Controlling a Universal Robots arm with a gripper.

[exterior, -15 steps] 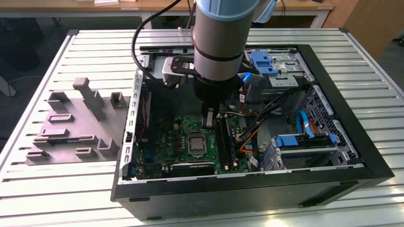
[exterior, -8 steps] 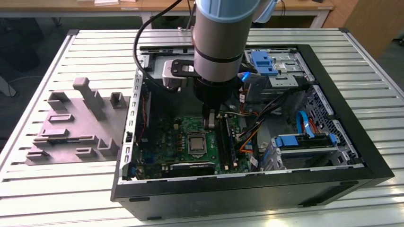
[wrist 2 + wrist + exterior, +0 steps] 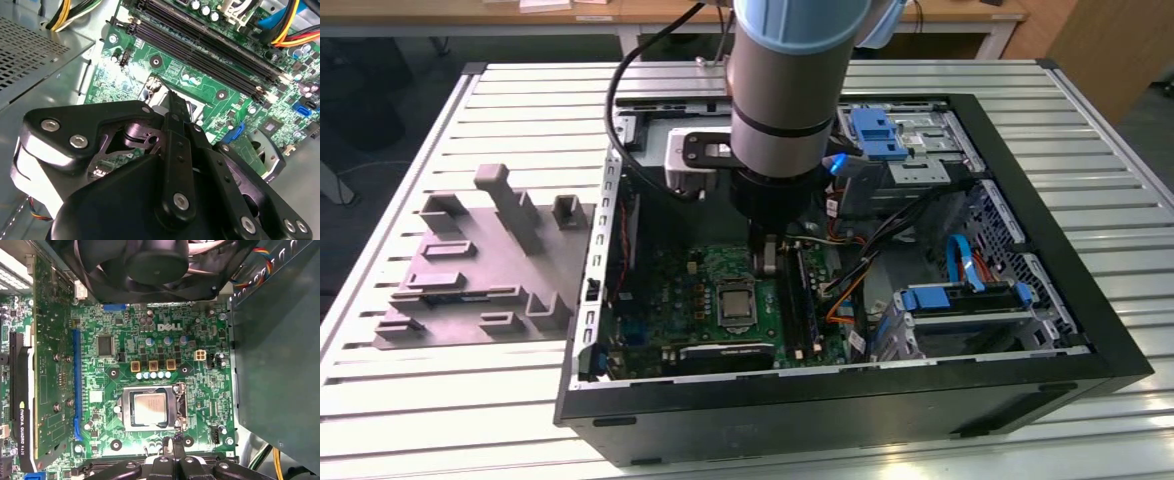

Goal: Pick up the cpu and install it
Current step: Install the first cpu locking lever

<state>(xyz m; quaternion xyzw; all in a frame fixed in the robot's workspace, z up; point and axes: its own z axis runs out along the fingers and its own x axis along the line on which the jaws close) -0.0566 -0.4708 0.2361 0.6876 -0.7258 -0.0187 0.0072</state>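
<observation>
The cpu [image 3: 148,407], a pale silvery square chip, lies flat inside the dark metal-framed socket [image 3: 125,410] on the green motherboard [image 3: 200,390]. In the exterior view the cpu [image 3: 736,302] sits in the middle of the open computer case, just below my gripper [image 3: 767,262]. The gripper [image 3: 173,442] hangs above the board beside the socket's edge, apart from the chip. Its black fingers [image 3: 172,107] stand together with nothing between them, and the gripper body hides part of the socket in the second wrist view.
A grey power-supply box [image 3: 275,350] and a black fan [image 3: 150,265] border the socket area. A graphics card [image 3: 20,400] stands along one side and memory slots [image 3: 210,50] along another. A grey plastic tray [image 3: 467,270] lies outside the case at the exterior view's left.
</observation>
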